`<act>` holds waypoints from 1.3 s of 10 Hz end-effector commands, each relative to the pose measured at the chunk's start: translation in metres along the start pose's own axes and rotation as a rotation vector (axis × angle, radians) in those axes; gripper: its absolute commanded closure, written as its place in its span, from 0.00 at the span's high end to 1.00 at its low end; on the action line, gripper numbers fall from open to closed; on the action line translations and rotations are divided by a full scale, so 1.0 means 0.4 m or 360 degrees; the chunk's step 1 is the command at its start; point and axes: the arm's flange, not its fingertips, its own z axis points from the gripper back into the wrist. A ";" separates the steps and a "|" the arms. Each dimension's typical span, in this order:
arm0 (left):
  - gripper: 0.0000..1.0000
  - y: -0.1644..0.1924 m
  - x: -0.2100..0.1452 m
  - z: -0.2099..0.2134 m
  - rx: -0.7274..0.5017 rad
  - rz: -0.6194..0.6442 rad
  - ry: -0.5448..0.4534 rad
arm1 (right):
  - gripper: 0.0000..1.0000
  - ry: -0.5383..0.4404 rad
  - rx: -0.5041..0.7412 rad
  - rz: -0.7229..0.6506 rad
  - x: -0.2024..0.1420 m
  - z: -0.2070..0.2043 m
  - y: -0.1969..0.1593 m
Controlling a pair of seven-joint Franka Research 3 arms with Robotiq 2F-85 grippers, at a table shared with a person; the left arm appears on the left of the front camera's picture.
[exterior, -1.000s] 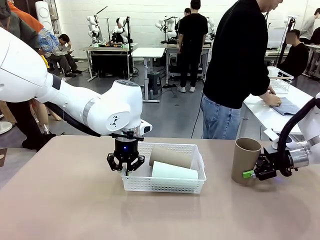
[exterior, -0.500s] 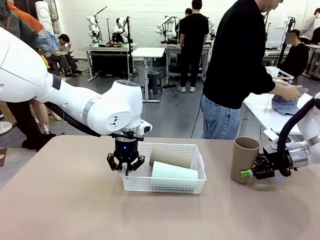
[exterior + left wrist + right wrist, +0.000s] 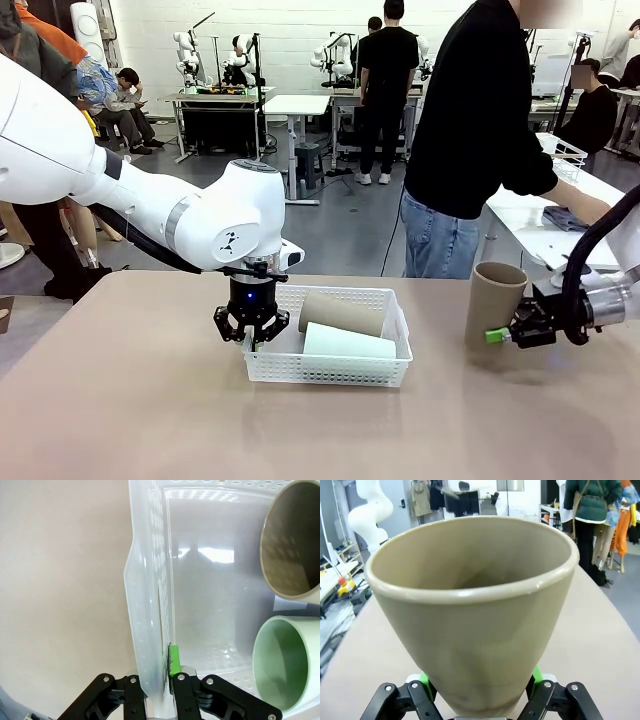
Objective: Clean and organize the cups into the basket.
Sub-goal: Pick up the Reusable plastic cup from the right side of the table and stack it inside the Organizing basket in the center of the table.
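A shallow white perforated basket (image 3: 330,372) (image 3: 145,605) sits flat near the middle of the table, long side facing the front camera. Inside it two cups lie on their sides, side by side, open mouths toward the basket's left end: a tan-brown cup (image 3: 340,312) (image 3: 292,540) along the far wall and a pale mint-green cup (image 3: 348,342) (image 3: 280,662) along the near wall. A second tan-brown cup (image 3: 495,305) (image 3: 475,610) is well to the right of the basket, mouth up, narrow base low, its top tilted slightly away from the basket.
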 end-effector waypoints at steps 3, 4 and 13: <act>0.00 0.001 -0.002 0.002 0.0001 -0.0003 0.0003 | 0.67 0.0008 -0.0052 0.0000 0.304 0.023 0.175; 0.00 0.001 -0.002 0.002 0.0001 -0.0003 0.0003 | 0.67 0.0007 -0.0077 -0.0007 0.338 0.029 0.193; 0.00 0.001 -0.002 0.002 0.0001 -0.0003 0.0003 | 0.81 0.0129 0.0039 0.0057 0.375 -0.034 0.173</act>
